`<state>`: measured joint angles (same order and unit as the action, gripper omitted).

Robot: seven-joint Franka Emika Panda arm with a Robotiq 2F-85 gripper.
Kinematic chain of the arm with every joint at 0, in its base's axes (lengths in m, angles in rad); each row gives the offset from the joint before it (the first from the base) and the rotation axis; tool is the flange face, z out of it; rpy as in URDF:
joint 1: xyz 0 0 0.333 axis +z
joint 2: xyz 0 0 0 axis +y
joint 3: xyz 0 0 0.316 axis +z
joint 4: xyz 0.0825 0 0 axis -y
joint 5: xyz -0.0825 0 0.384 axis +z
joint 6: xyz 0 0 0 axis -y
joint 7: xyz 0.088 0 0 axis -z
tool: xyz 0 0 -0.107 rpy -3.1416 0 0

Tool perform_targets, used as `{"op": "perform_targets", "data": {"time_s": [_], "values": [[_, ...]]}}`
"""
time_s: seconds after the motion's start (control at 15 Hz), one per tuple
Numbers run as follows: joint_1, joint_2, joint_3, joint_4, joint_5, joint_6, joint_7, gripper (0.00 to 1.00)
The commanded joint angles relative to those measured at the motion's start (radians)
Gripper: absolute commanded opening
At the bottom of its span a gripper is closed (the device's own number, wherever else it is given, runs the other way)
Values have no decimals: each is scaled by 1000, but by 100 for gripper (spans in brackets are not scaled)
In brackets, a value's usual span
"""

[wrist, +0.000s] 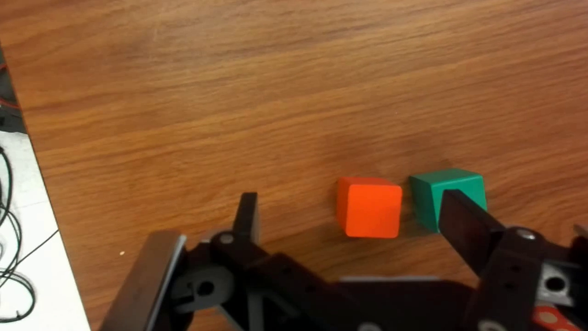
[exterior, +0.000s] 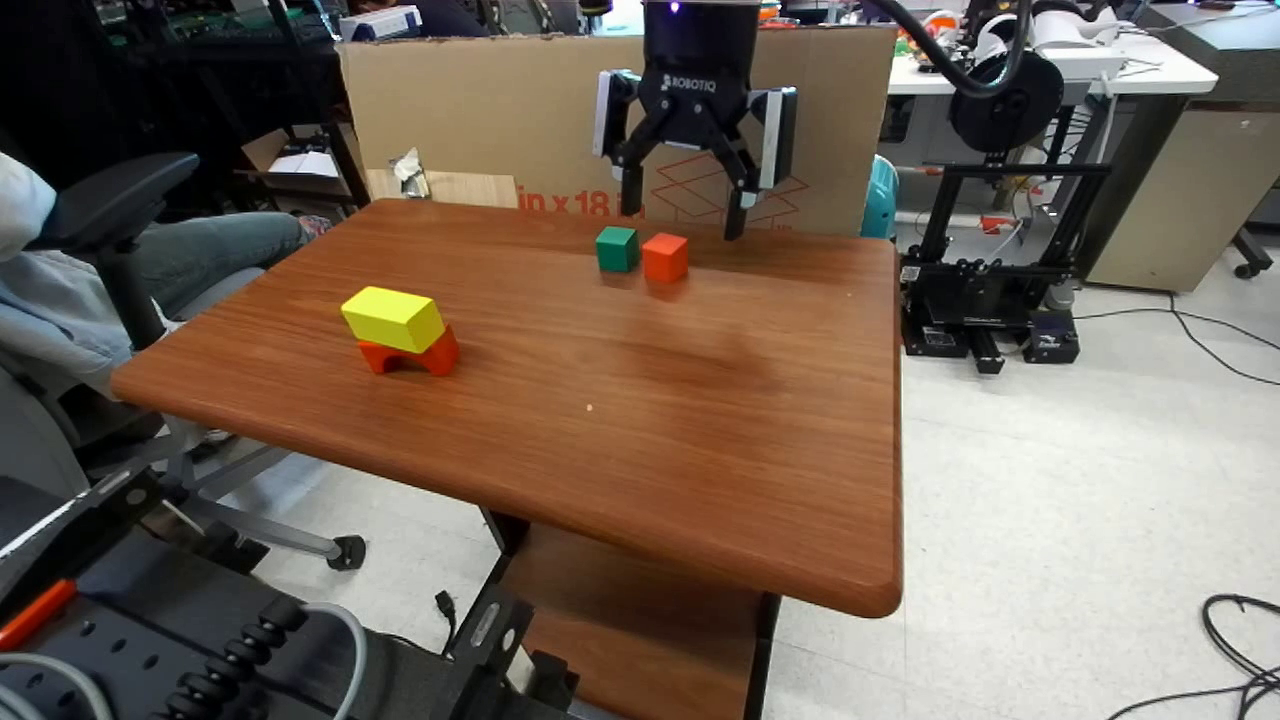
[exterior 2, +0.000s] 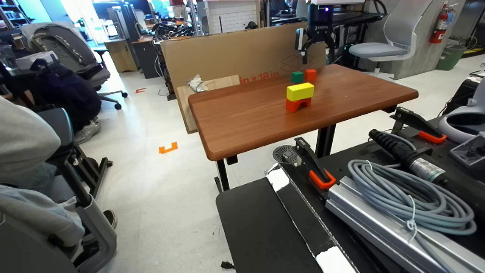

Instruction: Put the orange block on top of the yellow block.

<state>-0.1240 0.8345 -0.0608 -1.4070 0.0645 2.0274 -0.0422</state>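
While yellow block sits on red arch, stacking not begun: orange block on table, just beside green cube; claw above, spread, empty. Grasp, carry, placing remain.

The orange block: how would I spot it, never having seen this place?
Find the brown table with a big cardboard sheet along one side. Near that side, beside the green cube, sits the orange block. Its orange-red colour sets it apart from that cube; its plain cube shape, from the similarly coloured arch under the yellow block.
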Motion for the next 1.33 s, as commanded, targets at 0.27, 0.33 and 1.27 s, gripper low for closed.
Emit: {"op": "perform_targets", "data": {"time_s": [0.27,0.33,1.27], "values": [[1,74,-14,96,-17,-49,43,100],[2,80,-15,102,-18,-49,47,100],[9,113,-11,145,-24,-80,45,100]]}}
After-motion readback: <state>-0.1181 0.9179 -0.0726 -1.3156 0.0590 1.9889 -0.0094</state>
